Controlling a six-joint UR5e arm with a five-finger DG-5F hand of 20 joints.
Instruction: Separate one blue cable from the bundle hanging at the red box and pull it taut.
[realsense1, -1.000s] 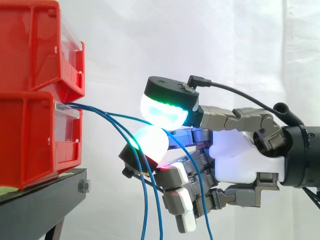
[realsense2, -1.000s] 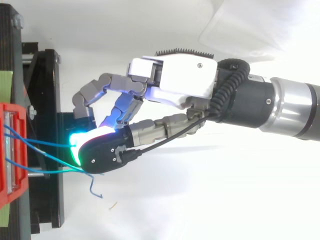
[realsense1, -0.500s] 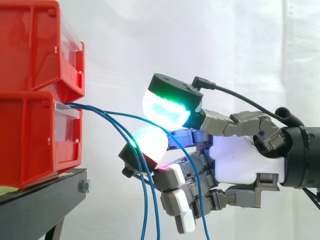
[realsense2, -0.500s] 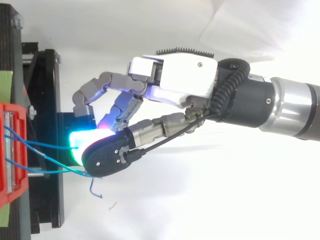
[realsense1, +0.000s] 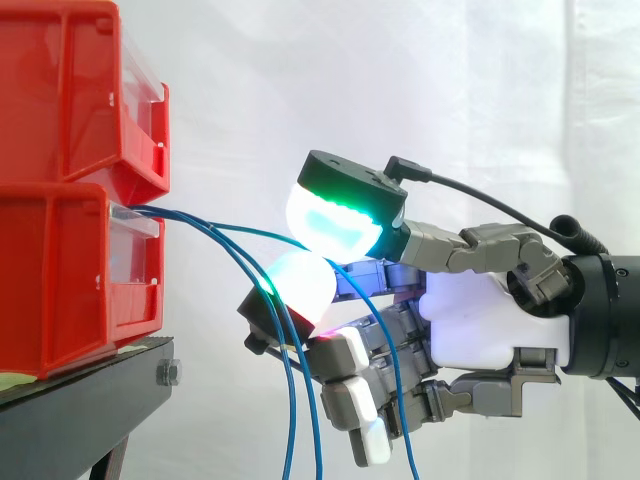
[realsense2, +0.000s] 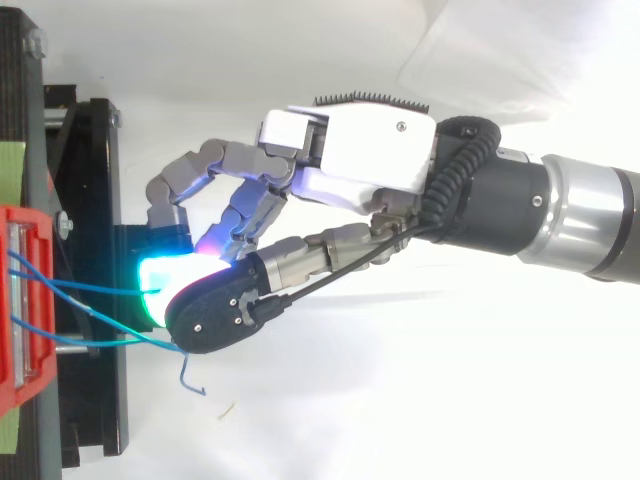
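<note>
Several thin blue cables (realsense1: 190, 222) come out of the lower red bin (realsense1: 60, 280) and droop to the right. One blue cable (realsense1: 250, 231) arcs between the thumb's green-glowing pad (realsense1: 335, 220) and a white-green finger pad (realsense1: 300, 285), then drops past the palm. Two others (realsense1: 290, 400) hang straight down in front of the curled fingers. The hand (realsense1: 485, 320) reaches in from the right, its fingers curled and its thumb pressed down over the cable. From above, the hand (realsense2: 360, 160) is close to the red bin (realsense2: 22, 300), and the cables (realsense2: 90, 290) run into it.
A second red bin (realsense1: 70, 90) is stacked on the lower one. Both rest on a black stand (realsense1: 90, 400), which juts toward the hand in the top view (realsense2: 90, 200). A loose blue cable end (realsense2: 190, 380) curls just below the thumb. A white curtain hangs behind.
The thumb has tilted up and shifted slightly right, away from the bin. The other fingers, the arm and the hanging cables have hardly moved.
</note>
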